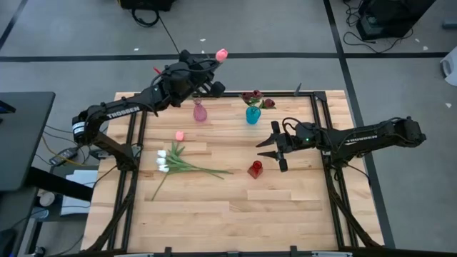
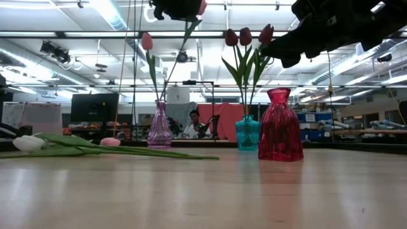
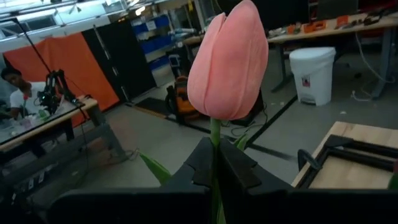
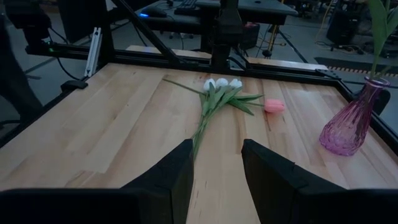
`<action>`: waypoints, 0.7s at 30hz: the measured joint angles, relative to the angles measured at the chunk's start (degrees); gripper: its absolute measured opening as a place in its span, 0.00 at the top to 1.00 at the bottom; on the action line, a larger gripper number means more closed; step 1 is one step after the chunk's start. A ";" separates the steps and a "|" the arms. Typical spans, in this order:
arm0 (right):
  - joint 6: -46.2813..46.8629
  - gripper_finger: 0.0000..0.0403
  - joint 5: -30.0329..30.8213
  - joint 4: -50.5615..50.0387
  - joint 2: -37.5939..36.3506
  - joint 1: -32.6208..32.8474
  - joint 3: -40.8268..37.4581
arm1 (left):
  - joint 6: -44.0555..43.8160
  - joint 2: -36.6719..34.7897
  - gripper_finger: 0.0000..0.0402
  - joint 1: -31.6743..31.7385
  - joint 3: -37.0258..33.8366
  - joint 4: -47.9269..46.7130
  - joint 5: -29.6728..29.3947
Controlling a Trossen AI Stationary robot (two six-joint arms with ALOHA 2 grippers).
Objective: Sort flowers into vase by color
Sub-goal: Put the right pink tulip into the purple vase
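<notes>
My left gripper (image 3: 215,149) is high over the table's far edge, shut on a pink tulip (image 3: 229,59). Its head (image 1: 221,53) stands above the fingers. Its stem (image 2: 181,51) slants down toward the purple vase (image 2: 159,127). That vase holds another pink tulip (image 2: 147,41). I cannot tell whether the held stem's end is inside it. Dark red tulips (image 2: 245,37) stand in the teal vase (image 1: 253,114). White tulips (image 1: 166,161) and a pink bud (image 1: 180,135) lie on the table. My right gripper (image 1: 271,154) hovers open near the red vase (image 1: 255,169). My left gripper pinches the pink tulip's green stem just below the head (image 3: 214,132) between its two fingers. The fingers (image 3: 239,165) reach out level and lie across the stem. The tulip is lifted clear of the table, nearly upright with its head above the fingers.
Black frame rails (image 1: 321,128) run along the table's sides and far edge. Bare wood (image 1: 235,214) fills the near half of the table. A person (image 2: 193,124) sits at a bench in the room beyond.
</notes>
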 joint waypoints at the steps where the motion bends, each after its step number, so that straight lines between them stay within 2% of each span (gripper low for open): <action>1: 0.00 0.63 0.00 0.00 -0.02 -0.02 0.00 | -0.05 0.00 0.97 -0.02 0.00 -0.19 -0.15; 7: 0.02 0.63 0.00 0.00 -0.01 -0.02 0.00 | -0.27 0.00 0.97 -0.01 0.00 -0.39 -0.18; 13: 0.02 0.63 0.00 0.00 -0.02 -0.02 0.00 | -1.79 0.04 0.97 0.04 -0.12 -4.53 -0.25; 21: 0.24 0.63 0.00 0.00 -0.02 -0.02 0.00 | -1.85 0.04 0.97 0.26 -8.80 5.51 0.14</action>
